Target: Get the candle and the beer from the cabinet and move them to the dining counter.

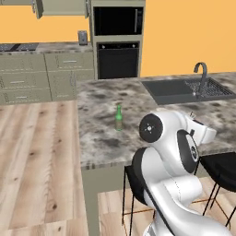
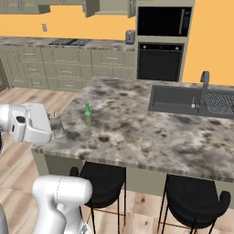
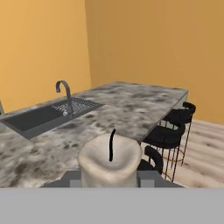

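The candle point(image 3: 109, 159) is a stubby pale cylinder with a dark wick, pinched at its sides between the fingers point(image 3: 148, 178), which stand close together on it; in the right base view it point(image 2: 56, 125) sits at the near corner of the kitchen island point(image 2: 151, 132), at or just above the granite — whether it already rests there I cannot tell. By its look it is light and stiff, with a smooth waxy wall that may slip, so a low grip across the body, as here, suits it; the thin wick should be left alone. Being short and wide, it should stand steadily once let go. The beer point(image 1: 119, 118) stands upright on the same top, near the candle yet apart from it, well clear of the sink point(image 1: 184, 90) and faucet point(image 1: 202, 76). Glass, tall and slim, it would tip easily and could break, so a hold around the body below the neck seems best. Black stools point(image 2: 103, 183) stand under the near edge. Both things look nearly delivered.
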